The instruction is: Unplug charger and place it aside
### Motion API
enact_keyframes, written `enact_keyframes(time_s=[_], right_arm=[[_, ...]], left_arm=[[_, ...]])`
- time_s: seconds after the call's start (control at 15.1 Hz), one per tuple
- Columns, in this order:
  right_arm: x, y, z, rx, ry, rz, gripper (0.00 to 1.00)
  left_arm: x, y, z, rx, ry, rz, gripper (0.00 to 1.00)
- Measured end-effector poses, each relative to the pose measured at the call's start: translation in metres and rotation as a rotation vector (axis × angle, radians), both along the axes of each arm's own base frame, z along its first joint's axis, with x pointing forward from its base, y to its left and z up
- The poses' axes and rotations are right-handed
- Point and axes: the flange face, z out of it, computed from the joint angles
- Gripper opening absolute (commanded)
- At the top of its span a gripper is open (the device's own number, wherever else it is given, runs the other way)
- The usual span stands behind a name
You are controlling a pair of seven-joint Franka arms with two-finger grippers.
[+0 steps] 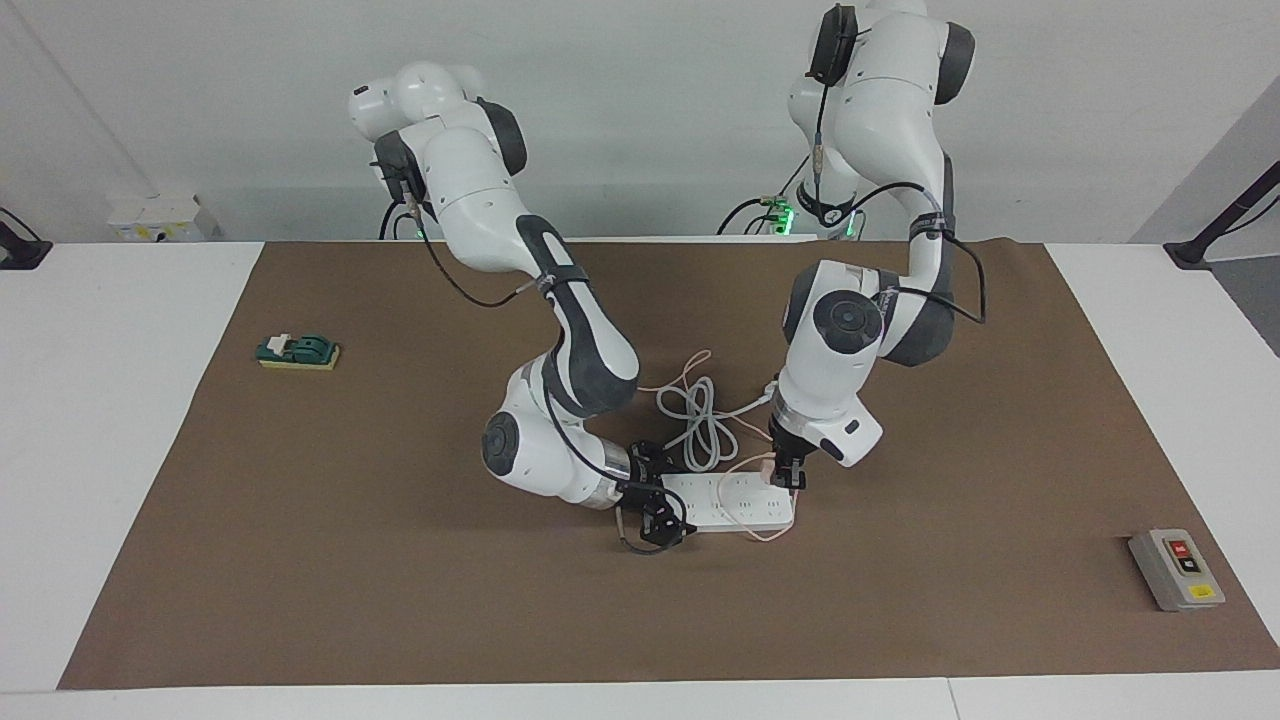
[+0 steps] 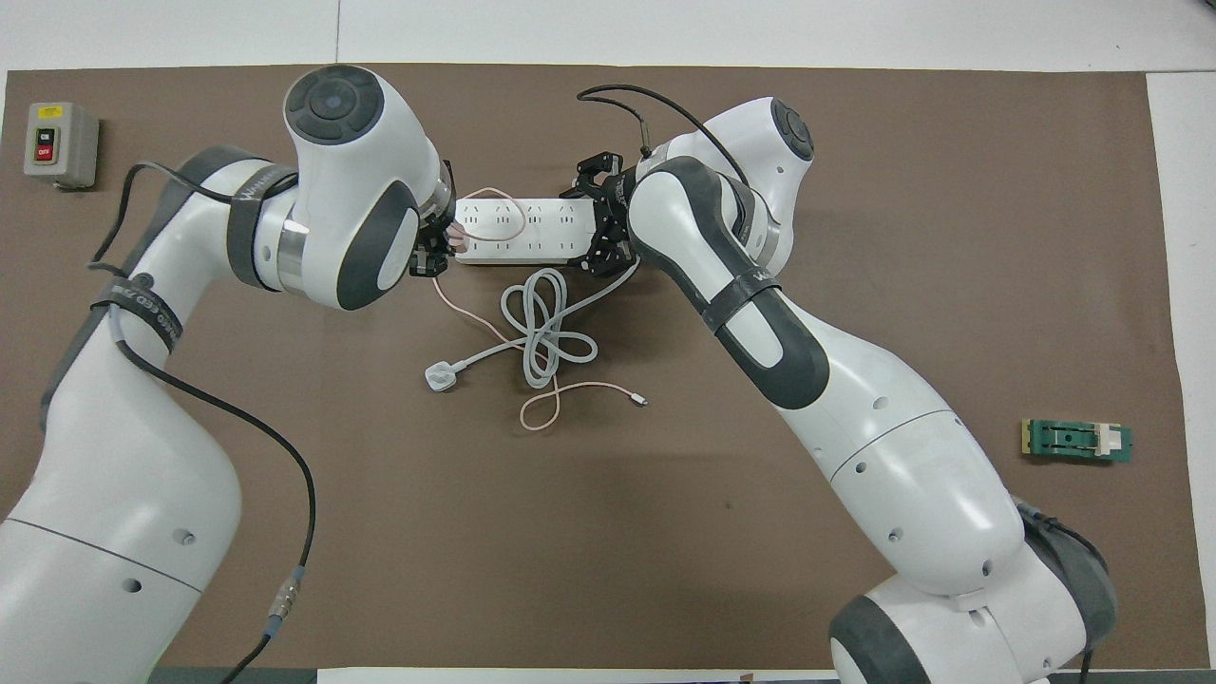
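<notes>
Facing view
- Power strip (image 1: 733,502): a long white multi-socket strip is laid flat on the brown mat (image 1: 400,560), near mid-table.
- Charger (image 1: 768,469): a small pale pink cube is seen held above the strip at the end toward the left arm; its thin pink cable (image 1: 745,520) is looped over the strip's top.
- Left gripper (image 1: 789,478): it is holding the charger up with fingers closed on the pink cube.
- Right gripper (image 1: 655,500): it is placed at the strip's other end, fingers spread across the strip's width.
- White cord (image 1: 695,425): it is coiled nearer to the robots than the strip.
- Green block (image 1: 298,351): it is noted toward the right arm's end.
- Switch box (image 1: 1177,568): a grey box is noted toward the left arm's end.

Overhead view
- Strip sockets (image 2: 518,231): all are seen unoccupied.
- Charger (image 2: 457,231): it is largely covered by the left gripper (image 2: 435,252).
- White three-pin plug (image 2: 440,378): it is lying loose on the mat.
- Pink cable end (image 2: 642,402): it is lying free beside the coil.
</notes>
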Motion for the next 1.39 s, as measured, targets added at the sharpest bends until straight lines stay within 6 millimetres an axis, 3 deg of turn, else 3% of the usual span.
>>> enact_keyframes(time_s=[0.2,0.33,0.4,0.46,0.53,0.6,0.66,0.73,0.79,0.86,0.99,1.19,1.39], right_arm=[[0.0,0.0,0.0,0.0,0.0,0.0,0.35],[0.0,0.0,0.0,0.0,0.0,0.0,0.44],[0.0,0.0,0.0,0.0,0.0,0.0,0.5],[0.0,0.0,0.0,0.0,0.0,0.0,0.63],[0.0,0.0,0.0,0.0,0.0,0.0,0.83],[0.0,0.0,0.0,0.0,0.0,0.0,0.93],[0.0,0.0,0.001,0.0,-0.001,0.001,1.0],[0.0,0.0,0.002,-0.001,-0.001,0.002,1.0],[0.001,-0.004,0.008,-0.004,-0.005,0.008,1.0],[0.004,-0.012,0.021,-0.01,-0.007,0.02,1.0],[0.01,-0.036,0.062,-0.033,-0.028,0.042,1.0],[0.008,-0.066,0.118,-0.076,-0.046,0.073,1.0],[-0.012,-0.112,0.185,-0.185,-0.097,0.184,1.0]], left_arm=[[0.006,0.054,0.043,-0.001,0.012,-0.043,0.0],[0.004,0.1,0.07,-0.011,0.039,-0.101,0.0],[0.004,0.128,0.082,-0.017,0.052,-0.13,0.0],[0.002,0.158,0.09,-0.024,0.064,-0.165,0.0],[0.0,0.19,0.095,-0.032,0.078,-0.209,0.0],[-0.004,0.221,0.095,-0.041,0.094,-0.261,0.0],[-0.009,0.247,0.091,-0.05,0.107,-0.303,0.0],[-0.014,0.269,0.084,-0.059,0.122,-0.34,0.0],[-0.019,0.289,0.079,-0.07,0.134,-0.374,0.57],[-0.024,0.307,0.075,-0.079,0.14,-0.401,1.0],[-0.028,0.326,0.075,-0.089,0.139,-0.436,1.0],[-0.028,0.315,0.085,-0.091,0.122,-0.511,1.0],[-0.039,0.309,0.12,-0.085,0.086,-0.76,1.0]])
